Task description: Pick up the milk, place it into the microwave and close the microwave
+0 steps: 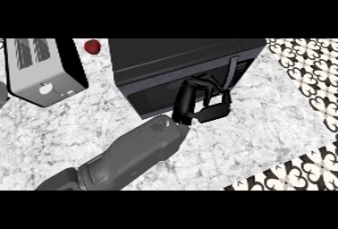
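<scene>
A: Speckled counter (264,116), patterned floor beyond the microwave (171,67).
B: Its door looks shut, you can't see the milk. Your hand (201,100) presses the front, fingers bent.

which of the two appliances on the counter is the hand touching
The black microwave at the back right: the left hand is against its front. The silver toaster stands apart at the left.
</scene>
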Action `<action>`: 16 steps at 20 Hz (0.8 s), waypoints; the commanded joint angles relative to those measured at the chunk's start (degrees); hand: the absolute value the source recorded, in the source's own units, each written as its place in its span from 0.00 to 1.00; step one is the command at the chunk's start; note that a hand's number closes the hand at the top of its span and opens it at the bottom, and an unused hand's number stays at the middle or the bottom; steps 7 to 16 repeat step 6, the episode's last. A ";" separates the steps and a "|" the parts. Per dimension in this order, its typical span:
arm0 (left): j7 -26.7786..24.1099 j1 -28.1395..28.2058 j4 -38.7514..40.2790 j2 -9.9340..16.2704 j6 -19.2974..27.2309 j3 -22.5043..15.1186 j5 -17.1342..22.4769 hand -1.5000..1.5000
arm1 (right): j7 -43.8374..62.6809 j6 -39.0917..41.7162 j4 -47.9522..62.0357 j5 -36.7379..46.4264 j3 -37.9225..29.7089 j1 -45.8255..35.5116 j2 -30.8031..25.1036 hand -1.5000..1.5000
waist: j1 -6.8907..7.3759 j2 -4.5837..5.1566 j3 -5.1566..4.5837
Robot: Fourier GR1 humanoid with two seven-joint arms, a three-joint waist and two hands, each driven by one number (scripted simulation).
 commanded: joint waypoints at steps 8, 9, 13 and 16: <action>0.27 3.45 9.29 0.13 2.05 3.28 4.95 0.00 | 0.97 -0.39 -1.91 -2.00 -1.55 3.40 -1.57 0.00 | 1.73 -0.04 -0.19; 0.27 3.45 9.29 0.13 2.05 3.28 4.95 0.00 | 0.97 -0.39 -1.91 -2.00 -1.55 3.40 -1.57 0.00 | 1.73 -0.04 -0.19; 0.27 3.45 9.29 0.13 2.05 3.28 4.95 0.00 | 0.97 -0.39 -1.91 -2.00 -1.55 3.40 -1.57 0.00 | 1.73 -0.04 -0.19; 0.27 3.45 9.29 0.13 2.05 3.28 4.95 0.00 | 0.97 -0.39 -1.91 -2.00 -1.55 3.40 -1.57 0.00 | 1.73 -0.04 -0.19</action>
